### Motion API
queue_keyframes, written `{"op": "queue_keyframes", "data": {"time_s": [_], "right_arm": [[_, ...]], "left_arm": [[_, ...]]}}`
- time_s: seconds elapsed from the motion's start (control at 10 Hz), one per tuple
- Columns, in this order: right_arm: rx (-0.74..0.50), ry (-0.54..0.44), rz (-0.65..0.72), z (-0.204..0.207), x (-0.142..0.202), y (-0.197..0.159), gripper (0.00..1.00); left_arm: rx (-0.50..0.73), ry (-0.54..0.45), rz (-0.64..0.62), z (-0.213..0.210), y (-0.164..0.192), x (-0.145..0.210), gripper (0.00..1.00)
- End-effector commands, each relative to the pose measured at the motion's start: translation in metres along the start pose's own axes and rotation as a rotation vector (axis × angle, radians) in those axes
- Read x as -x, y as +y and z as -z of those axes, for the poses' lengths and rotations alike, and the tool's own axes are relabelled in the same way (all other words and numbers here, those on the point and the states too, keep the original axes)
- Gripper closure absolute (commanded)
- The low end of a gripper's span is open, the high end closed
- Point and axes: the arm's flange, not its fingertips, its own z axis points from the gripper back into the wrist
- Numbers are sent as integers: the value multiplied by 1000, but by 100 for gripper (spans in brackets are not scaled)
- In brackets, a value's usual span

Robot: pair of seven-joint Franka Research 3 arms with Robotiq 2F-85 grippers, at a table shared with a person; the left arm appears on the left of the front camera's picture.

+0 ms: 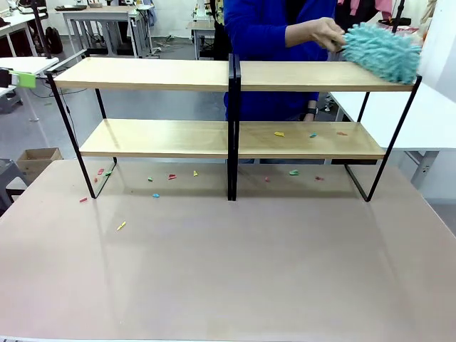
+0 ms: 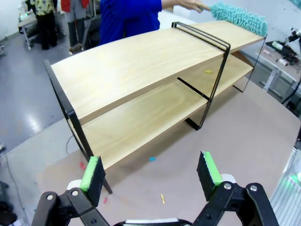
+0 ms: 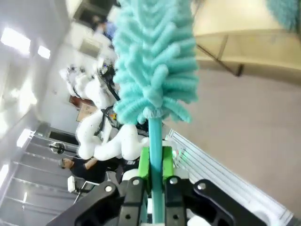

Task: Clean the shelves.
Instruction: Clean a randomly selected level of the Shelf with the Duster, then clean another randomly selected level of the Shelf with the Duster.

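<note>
Two light-wood shelves stand side by side across the table: the left unit (image 1: 142, 73) and the right unit (image 1: 313, 76), also seen in the left wrist view (image 2: 141, 61). A person's hand (image 1: 324, 32) holds a fluffy teal duster (image 1: 381, 51) on the right unit's top board. Small coloured scraps (image 1: 279, 133) lie on the right lower board. My left gripper (image 2: 150, 170) hangs open over the table, in front of the left unit's end. My right gripper (image 3: 153, 160) is shut on the thin handle of a second teal duster (image 3: 153, 52), away from the shelf board (image 3: 244, 23).
More scraps lie on the beige table (image 1: 228, 271) under and before the shelves, one yellow piece (image 1: 121, 226) nearest me. A cardboard box (image 1: 37, 158) sits on the floor at left. A white table (image 1: 434, 121) stands beyond the right unit.
</note>
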Motion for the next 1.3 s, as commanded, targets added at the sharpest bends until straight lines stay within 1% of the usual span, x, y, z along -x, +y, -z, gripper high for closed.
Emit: {"op": "queue_keyframes", "data": {"time_s": [0.0,0.1,0.2,0.3,0.4,0.5,1.2], "right_arm": [[-16,33,50,-47,29,-46,88],[-60,0,54,-70,44,-67,88],[-68,-36,79,-91,61,-89,88],[-118,-102,88,-110,73,-112,88],[-141,-165,105,-112,82,-133,88],[-76,-66,118,-93,80,-100,88],[-76,-66,118,-93,80,-100,88]], "left_arm": [[-1,5,1,2,0,0,0],[-1,5,1,2,0,0,0],[-1,5,1,2,0,0,0],[-1,5,1,2,0,0,0],[-1,5,1,2,0,0,0],[-1,5,1,2,0,0,0],[-1,5,1,2,0,0,0]]}}
